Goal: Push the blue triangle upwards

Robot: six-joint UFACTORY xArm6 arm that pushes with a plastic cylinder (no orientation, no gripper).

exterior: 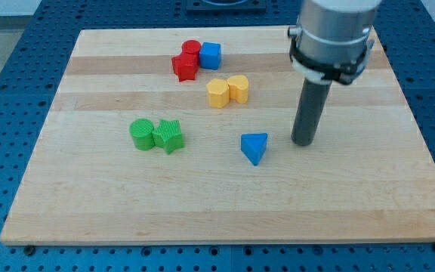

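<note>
The blue triangle point(254, 147) lies on the wooden board point(89, 204), a little right of the middle and toward the view's bottom. My tip point(303, 142) rests on the board just to the right of the blue triangle, a short gap apart from it. The dark rod rises from there to the grey arm body at the view's top right.
A red cylinder point(192, 48), a red block point(184, 66) and a blue cube point(211, 55) cluster at the top middle. Two yellow blocks point(217, 93) point(238, 88) sit below them. A green cylinder point(142, 134) and a green block point(168, 136) sit left of centre.
</note>
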